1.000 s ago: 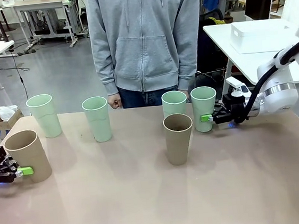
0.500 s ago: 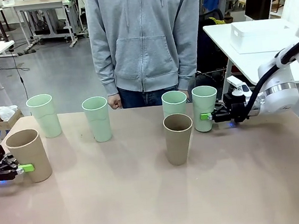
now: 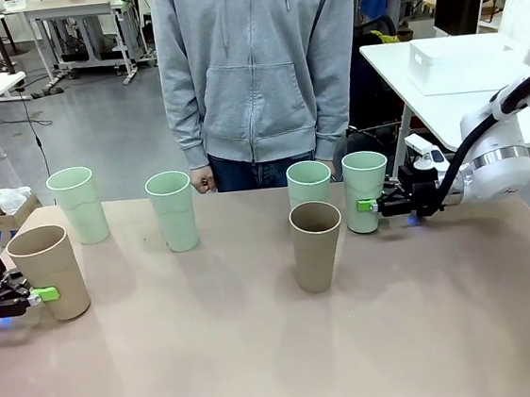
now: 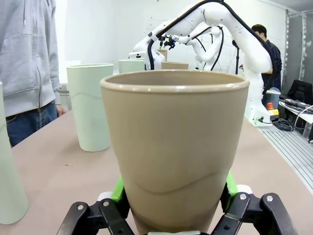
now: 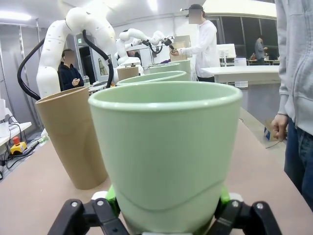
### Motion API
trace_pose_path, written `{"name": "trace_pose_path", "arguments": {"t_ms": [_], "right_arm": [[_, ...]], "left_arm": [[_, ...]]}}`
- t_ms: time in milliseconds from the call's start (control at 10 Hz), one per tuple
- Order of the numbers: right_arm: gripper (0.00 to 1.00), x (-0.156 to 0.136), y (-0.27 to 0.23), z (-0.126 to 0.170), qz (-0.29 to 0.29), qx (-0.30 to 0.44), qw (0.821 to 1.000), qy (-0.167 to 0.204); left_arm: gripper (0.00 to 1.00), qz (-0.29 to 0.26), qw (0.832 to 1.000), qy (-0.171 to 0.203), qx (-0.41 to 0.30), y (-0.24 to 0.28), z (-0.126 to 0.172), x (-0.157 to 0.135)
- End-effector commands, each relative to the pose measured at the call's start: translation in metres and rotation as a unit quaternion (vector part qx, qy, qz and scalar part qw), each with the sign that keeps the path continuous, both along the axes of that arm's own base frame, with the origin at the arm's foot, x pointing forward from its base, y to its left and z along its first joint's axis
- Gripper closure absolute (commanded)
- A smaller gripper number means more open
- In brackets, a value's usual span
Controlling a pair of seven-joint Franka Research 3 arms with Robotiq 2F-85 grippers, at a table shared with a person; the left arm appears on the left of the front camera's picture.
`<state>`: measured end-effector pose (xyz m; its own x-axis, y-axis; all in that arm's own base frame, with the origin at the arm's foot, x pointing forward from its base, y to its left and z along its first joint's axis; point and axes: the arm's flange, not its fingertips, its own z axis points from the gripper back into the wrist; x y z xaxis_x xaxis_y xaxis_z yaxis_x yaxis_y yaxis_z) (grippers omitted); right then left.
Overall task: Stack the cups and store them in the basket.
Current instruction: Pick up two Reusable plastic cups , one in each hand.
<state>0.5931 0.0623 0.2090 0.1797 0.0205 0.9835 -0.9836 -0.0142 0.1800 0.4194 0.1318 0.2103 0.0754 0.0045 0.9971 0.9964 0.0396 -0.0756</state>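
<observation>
**A:** What are the claws doing?

**B:** Both are clamped. The left gripper (image 3: 38, 296) pinches a tan cup (image 3: 50, 268) at the table's near left edge. The right gripper (image 3: 372, 205) pinches a mint cup (image 3: 365, 188) over on the right. Each comes in from the side, below mid-height.

**A:** Why from the side?

**B:** I'd guess it keeps the cups upright and their mouths free, so one can drop into another. The catch is that fingers that low would meet the rim of whichever cup receives it.

**A:** Are the cups off the table?

**B:** I can't tell. Both are upright, and the left wrist view shows the pads (image 4: 117, 188) pressed against the tan wall.

**A:** And the basket (image 3: 464, 62)?

**B:** It looks to be the white bin on the side table beyond the right arm, well apart from every cup.

**A:** What's in the way?

**B:** A second tan cup (image 3: 317, 245) stands just beside the held mint one, with a rear mint cup (image 3: 309, 182) close behind it. Swinging left would risk clipping both. The middle mint cup (image 3: 172, 211) and the far-left mint cup (image 3: 79, 205) stand apart. A person is at the far edge, with a hand (image 3: 204, 179) near the table.
</observation>
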Motion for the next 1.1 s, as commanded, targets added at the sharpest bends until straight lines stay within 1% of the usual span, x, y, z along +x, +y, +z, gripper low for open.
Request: {"name": "trace_pose_path", "arguments": {"t_ms": [0,100,500,600,700,1000], "right_arm": [[0.80,-0.007,0.006,0.003,0.014,-0.029,0.999,-0.021],[0.80,0.000,0.000,0.000,0.000,0.000,1.000,0.000],[0.80,0.000,0.000,0.000,0.000,0.000,1.000,0.000],[0.16,-0.001,0.000,0.000,0.004,-0.002,1.000,-0.001],[0.16,-0.008,0.002,0.014,0.004,-0.019,0.999,-0.032],[0.16,-0.037,-0.004,0.071,-0.020,-0.028,0.996,-0.082]], "left_arm": [[0.60,0.016,1.000,-0.008,-0.024,-0.005,-0.007,-0.017],[0.60,0.000,1.000,0.000,0.000,0.000,0.000,0.000],[0.60,0.000,1.000,0.000,0.000,0.000,0.000,0.000],[0.15,-0.005,1.000,0.018,0.006,0.001,-0.002,0.002],[0.15,0.008,1.000,0.013,-0.014,0.008,0.019,0.003],[0.15,0.024,0.998,-0.006,-0.049,-0.010,0.084,-0.007]]}}
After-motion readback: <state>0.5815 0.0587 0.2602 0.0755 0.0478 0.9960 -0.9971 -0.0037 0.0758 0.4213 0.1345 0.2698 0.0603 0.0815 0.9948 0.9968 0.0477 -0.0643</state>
